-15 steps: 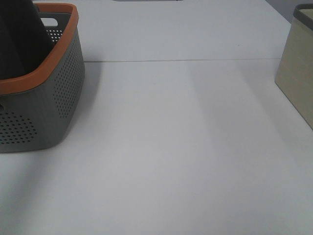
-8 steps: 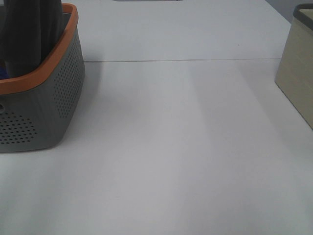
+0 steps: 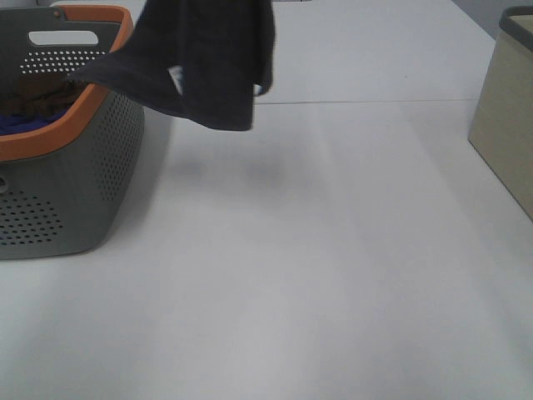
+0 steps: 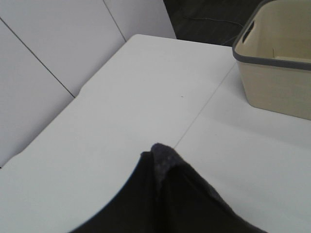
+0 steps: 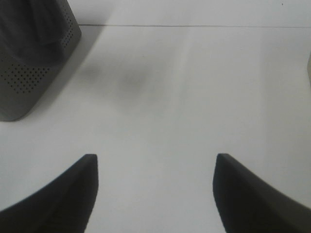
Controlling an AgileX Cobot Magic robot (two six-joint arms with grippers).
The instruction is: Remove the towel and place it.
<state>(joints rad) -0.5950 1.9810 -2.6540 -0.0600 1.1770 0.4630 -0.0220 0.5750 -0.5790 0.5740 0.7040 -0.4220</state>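
towel (image 3: 208,58) hanging above table (image 3: 316,275) by basket (image 3: 117,158) at left, cloths (image 3: 33,104) in basket, bin (image 3: 508,125) far right

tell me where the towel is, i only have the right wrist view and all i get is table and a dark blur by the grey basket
Observer: In the exterior high view the towel hangs clear of the table next to the basket. Its top is out of frame.
Operator: who has it
Observer: The left arm. Its wrist view shows the cloth bunched close up, with the jaws hidden under it.
Operator: anything left in the basket
Observer: A brown cloth and a blue cloth lie inside.
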